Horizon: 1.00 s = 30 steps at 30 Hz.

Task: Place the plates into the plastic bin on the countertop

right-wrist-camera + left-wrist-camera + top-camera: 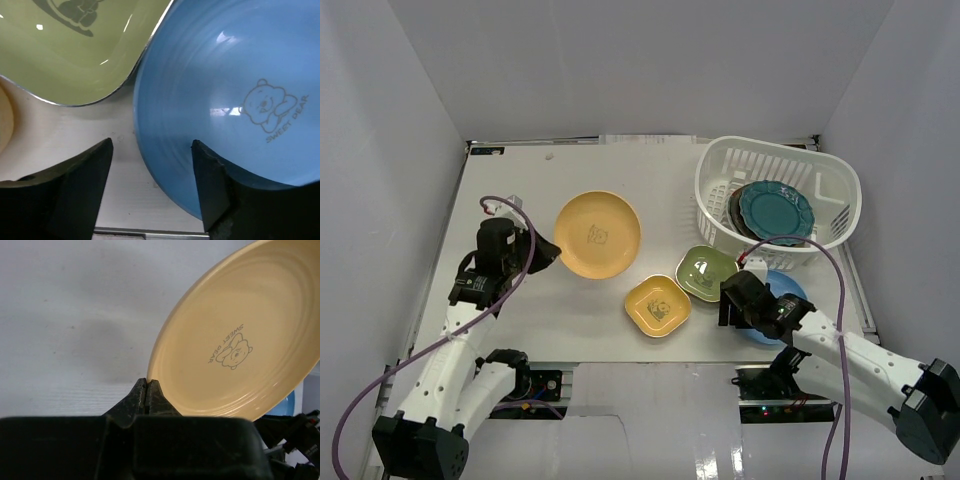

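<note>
My left gripper [553, 256] is shut on the left rim of the round yellow plate [599, 235]. In the left wrist view the closed gripper [147, 385] pinches that rim, and the plate [240, 335] stands tilted above the countertop [520, 185]. My right gripper [730, 303] is open. In the right wrist view its jaws straddle the left rim of the light blue plate [225, 100], with the gripper [150, 145] empty. The white lattice bin [718, 170] at the back right holds the scalloped teal plate [776, 208] on a stack of darker, mostly hidden plates.
The green dish [706, 272] and the small square yellow dish [658, 305] lie between the arms, close to the light blue plate [786, 288]. The green dish [75, 50] nearly touches the blue one. Pale grey walls enclose the countertop on three sides.
</note>
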Tool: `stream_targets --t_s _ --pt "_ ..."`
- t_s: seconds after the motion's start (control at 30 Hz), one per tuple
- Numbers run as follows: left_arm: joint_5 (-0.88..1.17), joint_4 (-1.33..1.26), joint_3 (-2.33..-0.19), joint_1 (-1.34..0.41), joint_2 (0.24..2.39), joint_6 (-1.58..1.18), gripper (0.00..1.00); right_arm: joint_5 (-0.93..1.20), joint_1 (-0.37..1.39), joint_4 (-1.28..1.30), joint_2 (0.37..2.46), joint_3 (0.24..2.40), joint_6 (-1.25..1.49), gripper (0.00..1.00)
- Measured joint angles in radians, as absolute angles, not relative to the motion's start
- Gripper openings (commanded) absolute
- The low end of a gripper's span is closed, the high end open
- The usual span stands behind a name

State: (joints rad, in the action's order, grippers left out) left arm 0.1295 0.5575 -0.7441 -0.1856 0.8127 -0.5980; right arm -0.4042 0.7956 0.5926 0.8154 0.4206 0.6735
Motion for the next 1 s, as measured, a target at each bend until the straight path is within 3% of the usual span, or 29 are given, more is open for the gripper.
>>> stream_targets --t_s 0.2,0.23,0.37,0.73,1.0 --pt "0.289 0.434 -0.74 -0.186 0.847 -0.548 0.0 -0.425 0.799 0.605 0.924 0.469 0.662 0.4" --pt "0.308 0.409 -0.726 -0.186 0.841 -0.543 0.0 -0.423 0.799 0.605 0.945 0.477 0.659 0.29" --pt "0.356 0.364 -0.672 -0.186 0.813 -0.524 0.0 -0.422 0.805 0.648 0.997 0.514 0.645 0.09" --pt "0.374 0.357 -0.656 -0.187 0.709 -0.482 0.0 -0.297 0.808 0.849 0.867 0.764 0.636 0.08" --pt "0.367 0.358 -0.656 -0.187 0.691 -0.471 0.0 -0.107 0.809 0.928 0.822 1.151 0.585 0.08"
